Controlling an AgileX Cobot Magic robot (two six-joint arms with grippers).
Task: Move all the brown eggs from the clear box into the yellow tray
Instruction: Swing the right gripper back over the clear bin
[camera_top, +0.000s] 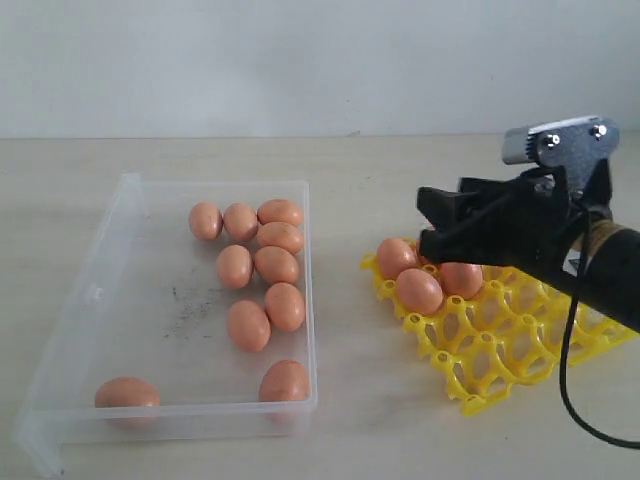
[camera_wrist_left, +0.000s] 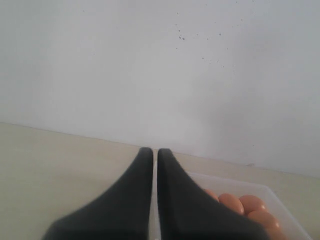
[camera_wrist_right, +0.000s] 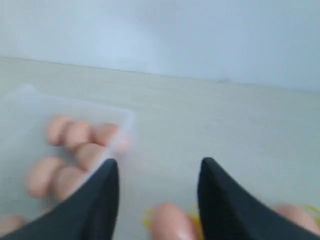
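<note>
Exterior view: right tool (camera_top: 432, 215) level over yellow tray (camera_top: 482, 362)

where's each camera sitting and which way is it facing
exterior view: off the arms, looking down over the clear box, yellow tray and right end effector
left wrist view: on the left wrist, facing the wall past the shut left end effector
right wrist view: on the right wrist, facing the table between its open fingers
shared: all three show brown eggs in the clear box
</note>
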